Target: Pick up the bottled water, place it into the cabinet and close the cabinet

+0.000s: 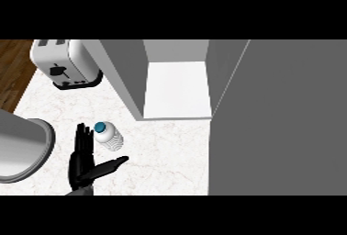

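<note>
Marble is what we're looking down on, a pale veined tabletop [169, 151] with a strip of dark wood floor [13, 69] showing past its left edge. Up at the far left corner we've got a white toaster [62, 62], and at the near left a big grey rounded vessel [24, 147] pokes in, cut off by the edge so we can't say what it is. Straight ahead stands the grey cabinet [125, 73], open, its white inner shelf [177, 89] bare to us, and its grey door [278, 114] swung out wide and filling the right side. Now the action: the left robot hand [82, 163] comes in low, fingers straight and pointing away, thumb spread out to the right, wide apart and holding nothing. The bottled water [108, 136], blue cap up, stands on the tabletop just beside those fingers, at their right, between fingers and thumb; whether they touch we cannot tell.
</note>
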